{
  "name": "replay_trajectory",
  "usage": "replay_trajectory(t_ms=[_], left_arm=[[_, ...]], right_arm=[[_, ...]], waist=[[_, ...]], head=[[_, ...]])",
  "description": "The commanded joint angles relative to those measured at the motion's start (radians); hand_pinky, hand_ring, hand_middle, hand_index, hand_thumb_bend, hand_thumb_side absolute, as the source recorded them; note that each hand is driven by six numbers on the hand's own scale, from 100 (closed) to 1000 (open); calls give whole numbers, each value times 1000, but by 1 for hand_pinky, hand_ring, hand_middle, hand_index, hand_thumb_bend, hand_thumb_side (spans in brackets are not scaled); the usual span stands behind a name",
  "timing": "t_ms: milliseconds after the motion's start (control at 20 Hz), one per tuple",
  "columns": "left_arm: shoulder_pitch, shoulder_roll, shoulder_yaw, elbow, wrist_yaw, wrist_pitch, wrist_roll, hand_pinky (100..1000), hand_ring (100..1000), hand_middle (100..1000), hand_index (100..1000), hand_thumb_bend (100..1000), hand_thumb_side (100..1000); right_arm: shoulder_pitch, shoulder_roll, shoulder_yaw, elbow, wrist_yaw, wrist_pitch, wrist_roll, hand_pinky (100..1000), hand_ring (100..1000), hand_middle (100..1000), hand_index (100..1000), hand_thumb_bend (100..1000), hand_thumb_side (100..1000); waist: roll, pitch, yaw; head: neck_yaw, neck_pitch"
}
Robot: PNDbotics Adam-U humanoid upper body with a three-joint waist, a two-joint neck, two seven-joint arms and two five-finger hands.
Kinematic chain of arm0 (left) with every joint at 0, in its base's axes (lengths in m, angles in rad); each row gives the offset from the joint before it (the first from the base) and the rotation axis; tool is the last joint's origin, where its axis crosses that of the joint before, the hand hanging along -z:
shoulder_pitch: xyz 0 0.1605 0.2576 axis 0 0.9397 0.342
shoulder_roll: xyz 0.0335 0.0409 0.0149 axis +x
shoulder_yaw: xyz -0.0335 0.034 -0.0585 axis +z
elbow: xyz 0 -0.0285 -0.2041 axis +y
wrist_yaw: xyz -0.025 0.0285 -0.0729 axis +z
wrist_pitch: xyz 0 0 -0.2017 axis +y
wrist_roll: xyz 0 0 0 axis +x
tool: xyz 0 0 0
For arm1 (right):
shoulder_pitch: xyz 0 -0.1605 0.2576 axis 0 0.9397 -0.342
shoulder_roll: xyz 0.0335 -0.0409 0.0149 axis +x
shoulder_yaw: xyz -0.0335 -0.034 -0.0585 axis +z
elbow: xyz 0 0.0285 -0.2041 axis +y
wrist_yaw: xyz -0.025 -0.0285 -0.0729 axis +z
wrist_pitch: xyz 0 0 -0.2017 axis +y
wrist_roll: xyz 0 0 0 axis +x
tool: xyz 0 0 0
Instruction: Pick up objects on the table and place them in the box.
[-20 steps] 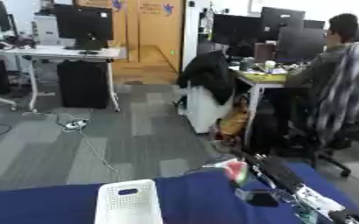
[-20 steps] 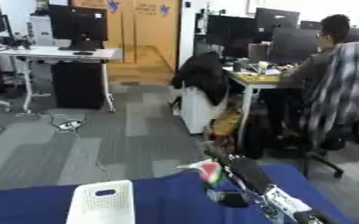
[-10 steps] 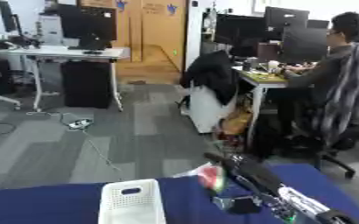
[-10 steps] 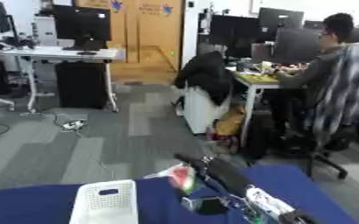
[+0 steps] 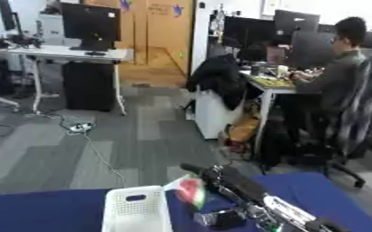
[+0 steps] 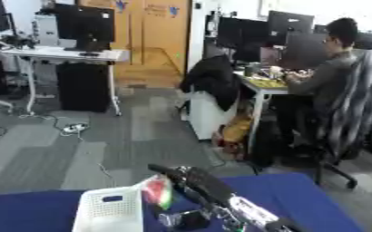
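Your right hand's fingers (image 5: 195, 169) curl round a red, green and white object (image 5: 191, 191), pinching it above the counter (image 5: 54, 210). The right hand (image 5: 221, 177) reaches in from the lower right, its arm stretching across the blue cloth. The object hangs just beside the white box (image 5: 138, 210), at its right edge, near the box's upper corner. Your left hand doesn't show.

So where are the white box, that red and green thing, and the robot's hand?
Box (image 5: 135, 209), left eye view, its perforated front wall.
Red and green thing (image 5: 192, 190), left eye view, its red middle.
Right hand (image 6: 173, 173), right eye view, the dark fingers above the thing.
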Motion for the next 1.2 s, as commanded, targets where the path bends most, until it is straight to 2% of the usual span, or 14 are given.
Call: replay_trajectory(t_ms=[50, 450, 900, 1050, 1200], left_arm=[[-29, -7, -3, -27, 11, 14, 8, 573, 615, 778, 848, 191, 990], [-61, -41, -8, -61, 22, 45, 43, 586, 622, 779, 847, 195, 992], [-80, -61, -14, -94, 9, 77, 82, 592, 625, 779, 845, 195, 994], [-81, -63, -16, -97, 7, 82, 86, 592, 626, 779, 845, 195, 994], [-82, -64, -18, -101, 7, 84, 88, 592, 626, 779, 844, 195, 993]], right_arm=[[-25, -16, -3, 0, -6, -10, 1, 100, 100, 100, 1000, 240, 549], [-45, 4, 12, -2, 0, -31, 7, 100, 100, 100, 1000, 238, 553], [-55, 28, 29, -5, -4, -54, 9, 100, 100, 100, 1000, 233, 558], [-60, 35, 40, -13, -28, -73, 15, 100, 100, 100, 1000, 229, 562], [-69, 43, 62, -30, -90, -111, 39, 100, 100, 100, 1000, 218, 572]], waist=[[-1, -10, 10], [-21, -8, 51], [-37, -7, 72], [-38, -8, 73], [-38, -7, 75]], head=[[-25, -15], [-53, -31], [-79, -41], [-82, -40], [-88, -37]])
